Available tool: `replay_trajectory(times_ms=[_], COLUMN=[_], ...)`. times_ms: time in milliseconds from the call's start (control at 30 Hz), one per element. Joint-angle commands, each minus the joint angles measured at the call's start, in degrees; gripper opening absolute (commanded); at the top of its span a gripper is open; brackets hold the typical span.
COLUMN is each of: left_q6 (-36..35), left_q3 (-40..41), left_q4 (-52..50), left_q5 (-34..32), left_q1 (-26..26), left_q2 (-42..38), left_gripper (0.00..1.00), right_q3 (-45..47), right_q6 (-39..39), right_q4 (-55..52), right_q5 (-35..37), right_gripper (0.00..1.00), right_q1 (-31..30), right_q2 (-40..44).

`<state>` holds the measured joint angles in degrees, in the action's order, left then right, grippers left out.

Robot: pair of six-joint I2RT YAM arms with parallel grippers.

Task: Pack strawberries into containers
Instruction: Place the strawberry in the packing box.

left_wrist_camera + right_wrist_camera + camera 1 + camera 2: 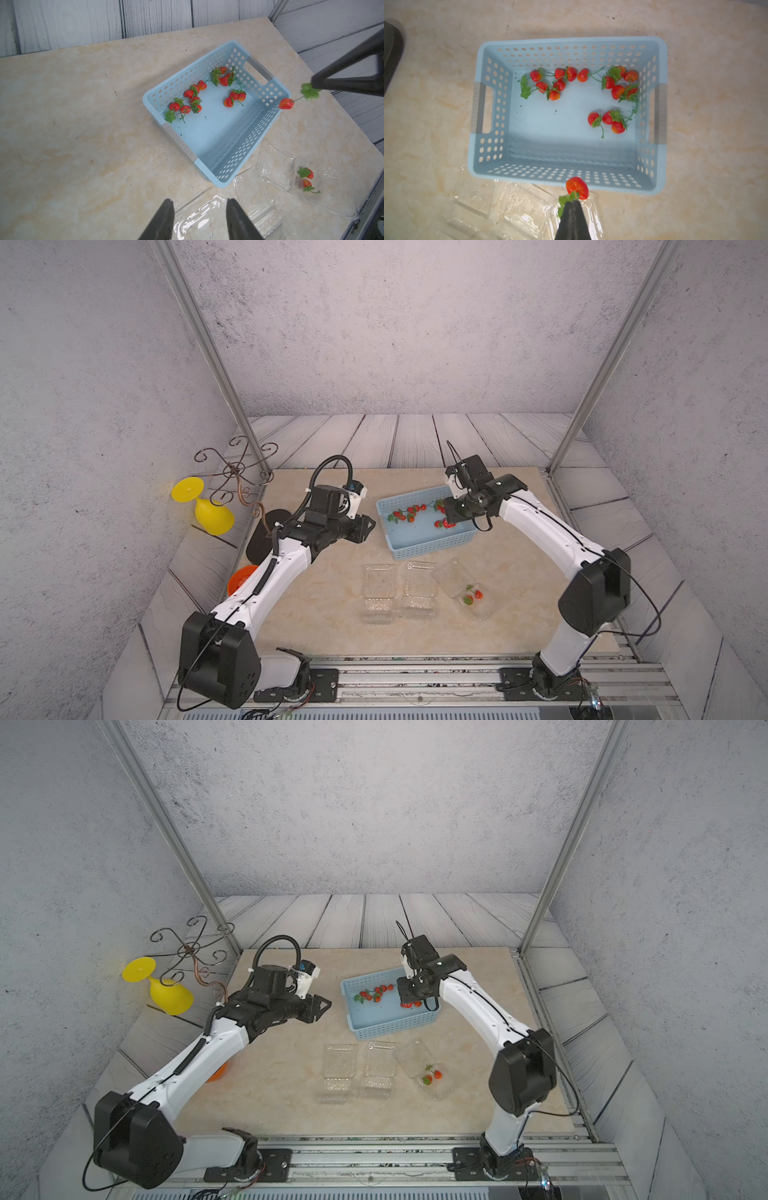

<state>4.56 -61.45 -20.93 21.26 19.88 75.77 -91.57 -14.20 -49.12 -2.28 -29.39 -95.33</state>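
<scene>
Several strawberries [405,514] [556,83] lie along the far side of the light blue basket [432,545] [571,43]. My right gripper [572,201] [313,83] is shut on the green leafy stem of one strawberry [577,187] [286,104], which hangs over the basket's near wall. Three clear containers [377,593] [420,589] [451,576] lie open in front of the basket. The right one holds two strawberries [473,595] [307,176]. My left gripper [368,526] [199,200] is open with nothing in it, left of the basket.
A yellow goblet [212,510] hangs upside down at the far left beside a scrolled metal stand [235,468]. An orange bowl [241,578] shows partly behind the left arm, next to a black disc [259,539]. Metal posts flank the table's far corners.
</scene>
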Motion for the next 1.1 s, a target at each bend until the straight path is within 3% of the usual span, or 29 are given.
replay_trajectory(times_ms=[0, 333, 600, 800, 967, 1067], left_q6=[0.1, 0.2, 0.4, 0.3, 0.4, 0.5], left_q3=[-1.4, -1.3, -1.2, -0.9, -0.9, -0.8], left_q4=[-0.1, -0.1, -0.1, -0.1, 0.0, 0.1], left_q5=[1.0, 1.2, 1.3, 1.0, 1.1, 1.2], left_q1=[-0.5, -0.5, -0.5, -0.4, -0.1, 0.1], left_q2=[-1.4, -1.9, -2.3, -2.8, -2.6, -2.4], left_gripper=[0.45, 0.45, 0.45, 0.45, 0.45, 0.45], right_q3=[6.6, 31.1, 40.2, 40.7, 33.8, 27.4], right_q6=[-2.4, -9.2, -12.2, -13.0, -11.6, -9.2], right_q4=[-4.0, -5.6, -6.0, -5.4, -4.7, -2.5], right_q5=[-0.5, -2.9, -1.1, 0.0, 4.9, 7.3], right_gripper=[0.0, 0.0, 0.0, 0.41, 0.48, 0.49], right_q1=[-1.3, -3.9, -4.0, -4.0, -3.9, -3.7], right_q2=[7.0, 23.9, 28.1, 28.1, 26.1, 20.3])
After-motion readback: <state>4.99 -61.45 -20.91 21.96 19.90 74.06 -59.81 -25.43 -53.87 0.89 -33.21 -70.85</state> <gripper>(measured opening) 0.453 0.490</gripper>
